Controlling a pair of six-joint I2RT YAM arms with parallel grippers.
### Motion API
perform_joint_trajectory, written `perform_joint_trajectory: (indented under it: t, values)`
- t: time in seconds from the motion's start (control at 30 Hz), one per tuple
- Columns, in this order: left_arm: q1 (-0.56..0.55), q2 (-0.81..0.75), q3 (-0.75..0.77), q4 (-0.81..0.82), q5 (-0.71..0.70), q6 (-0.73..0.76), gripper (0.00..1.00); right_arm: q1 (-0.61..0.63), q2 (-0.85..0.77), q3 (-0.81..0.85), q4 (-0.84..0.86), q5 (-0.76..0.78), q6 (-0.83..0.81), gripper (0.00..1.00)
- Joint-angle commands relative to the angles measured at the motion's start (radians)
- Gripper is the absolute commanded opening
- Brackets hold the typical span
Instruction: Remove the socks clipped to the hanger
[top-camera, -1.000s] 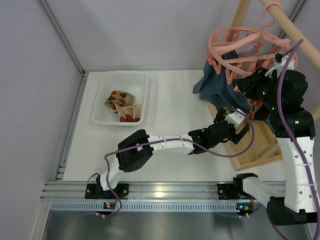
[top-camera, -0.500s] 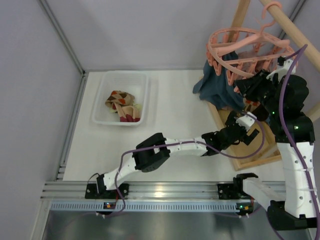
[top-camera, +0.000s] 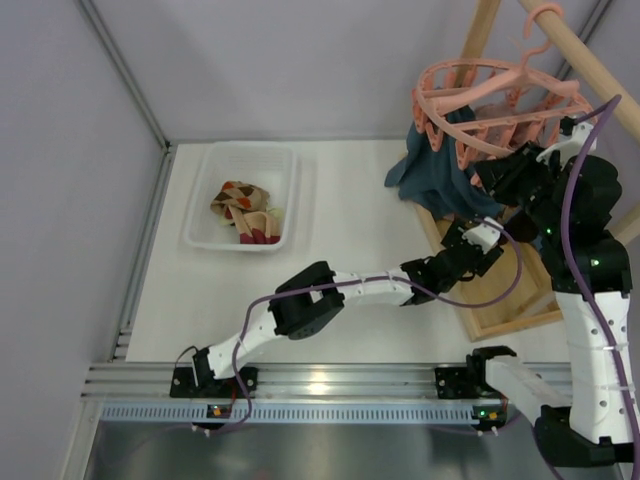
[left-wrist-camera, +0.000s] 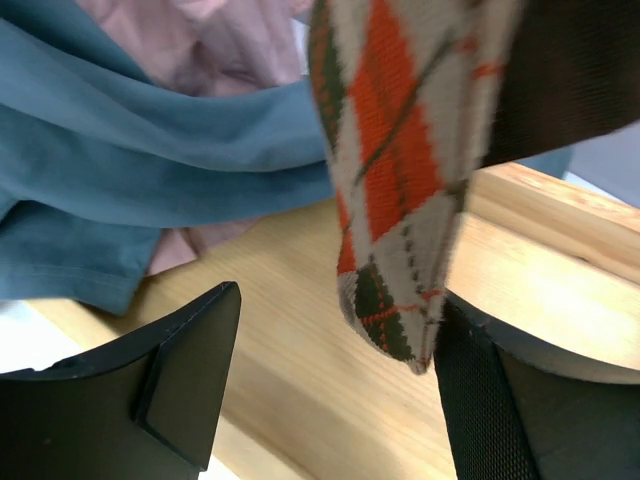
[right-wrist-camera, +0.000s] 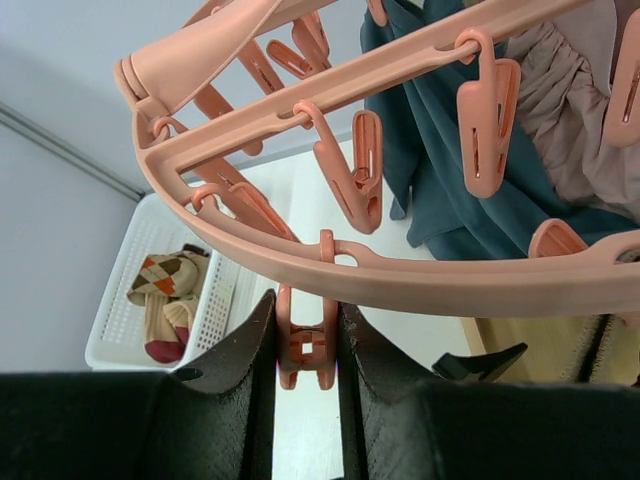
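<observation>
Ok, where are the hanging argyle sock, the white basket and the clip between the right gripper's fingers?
sock (left-wrist-camera: 400, 190): left wrist view, orange diamond above its toe.
basket (top-camera: 250, 147): top view, far rim.
clip (right-wrist-camera: 305, 345): right wrist view, its lower body.

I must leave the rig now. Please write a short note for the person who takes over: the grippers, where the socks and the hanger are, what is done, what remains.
Left gripper: open, one finger on each side of the toe of an argyle sock that hangs down; not yet closed on it.
Right gripper: shut on a clip under the outer ring of the hanger.
Done: a few socks lie in the white basket at the far left of the table.
Left: free the argyle sock, probably take it to the basket. I cannot tell whether more socks are clipped.
</observation>
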Motion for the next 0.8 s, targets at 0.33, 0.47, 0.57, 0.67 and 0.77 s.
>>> perform_joint_trajectory:
  t: [0.33, 0.47, 0.57, 0.67, 0.77]
  values:
    - [0.030, -0.041, -0.015, 0.051, -0.034, -0.016, 0.48, -0.007, 0.025, 0.048, -0.042, -0.070, -0.031, 0.00]
    - [0.035, -0.060, -0.031, 0.051, -0.032, -0.011, 0.41, -0.005, 0.031, 0.082, -0.068, -0.070, -0.038, 0.00]
    - [0.042, -0.080, -0.061, 0.051, -0.029, -0.014, 0.32, -0.007, 0.016, 0.077, -0.073, -0.053, -0.042, 0.00]
    - [0.052, -0.109, -0.102, 0.051, -0.028, -0.028, 0.19, -0.007, 0.010, 0.074, -0.085, -0.029, -0.057, 0.00]
    - [0.053, -0.143, -0.142, 0.051, -0.020, -0.039, 0.00, -0.007, 0.004, 0.073, -0.099, 0.000, -0.074, 0.00]
